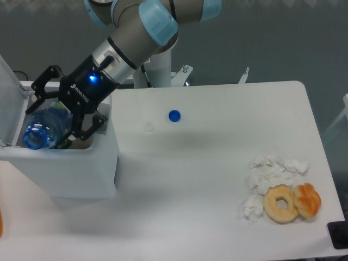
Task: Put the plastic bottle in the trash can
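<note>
The plastic bottle (pixel 45 128) is clear and blue-tinted, with its blue neck ring pointing toward the camera. My gripper (pixel 58 113) is shut on the bottle's body and holds it tilted just above the opening of the trash can (pixel 65 171). The trash can is a large white bin at the left of the table, with its white lid (pixel 10 92) standing open at the far left. The bottle's lower part is hidden by the gripper's black fingers.
A small loose blue cap (pixel 174 115) lies on the white table near the middle back. Crumpled white tissues (pixel 269 174), a doughnut (pixel 281 204) and an orange pastry (pixel 308 199) lie at the front right. A dark object (pixel 338 235) sits at the right front corner.
</note>
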